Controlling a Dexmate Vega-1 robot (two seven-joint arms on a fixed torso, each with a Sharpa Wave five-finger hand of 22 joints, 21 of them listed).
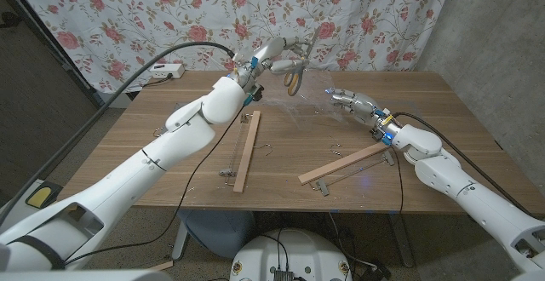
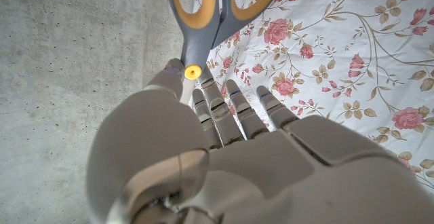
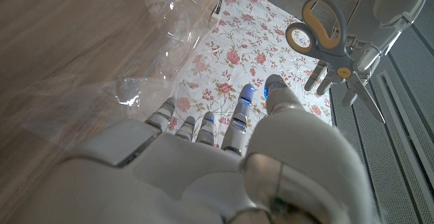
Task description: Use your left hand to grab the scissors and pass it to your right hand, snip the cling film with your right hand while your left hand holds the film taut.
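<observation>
My left hand [image 1: 274, 55] is raised above the table's far edge and grips the scissors [image 1: 294, 78] near their pivot. Their yellow and grey handle loops [image 2: 210, 7] stick out beyond my fingers. The right wrist view also has the scissors [image 3: 327, 30] in my left hand [image 3: 376, 10], blades shut. My right hand [image 1: 353, 102] hovers open over the table, a short way to the right of the scissors and apart from them. The cling film [image 1: 298, 123] hangs between the scissors and my right hand, and my right hand [image 3: 224, 163] is beside its crinkled edge [image 3: 149, 68].
The left wooden bar [image 1: 248, 149] and the right wooden bar [image 1: 345, 163] lie on the table [image 1: 443, 102] with metal clips at their ends. A white power strip [image 1: 166, 71] and a black cable sit at the far left. A floral cloth [image 1: 128, 8] hangs behind.
</observation>
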